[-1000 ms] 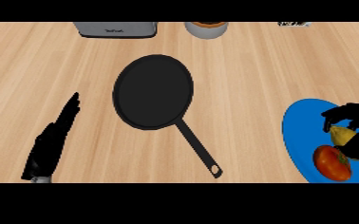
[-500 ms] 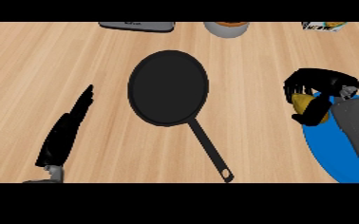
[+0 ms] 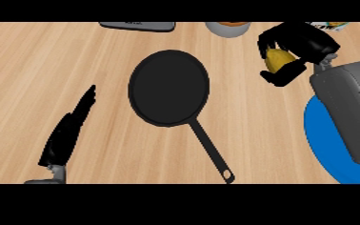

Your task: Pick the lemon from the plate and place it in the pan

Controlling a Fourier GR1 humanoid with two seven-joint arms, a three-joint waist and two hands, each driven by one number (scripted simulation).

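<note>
Light wooden table (image 3: 56, 62), seen steeply from above, carries all items under review.

Right hand (image 3: 304, 39): fingers and thumb curled round the lemon (image 3: 276, 60), clamped on it. The yellow fruit shows between the black fingers. The grey forearm (image 3: 341, 100) runs in from the right edge.

Lemon position: off the blue plate (image 3: 316, 136), which lies near the right edge and is partly hidden under the forearm. The lemon sits beyond the plate's far side and to the right of the pan (image 3: 169, 88), apart from both.

Pan: black, round, nothing in it, near the middle of the table, with its handle (image 3: 211, 150) pointing toward the robot.

Left hand (image 3: 69, 131): resting at lower left, fingers straight and apart from everything, holding nothing.

Far edge: a grey appliance (image 3: 137, 25) and a cup (image 3: 228, 28), both cut off by the frame. Neither is involved.

Assessment: pick judged complete; the transfer step is in hand. The next move calls for carrying the lemon leftward until it is over the pan's round base rather than its rim or handle, lowering it, then opening the fingers. A lemon can roll, so release low and near the centre is advised.
</note>
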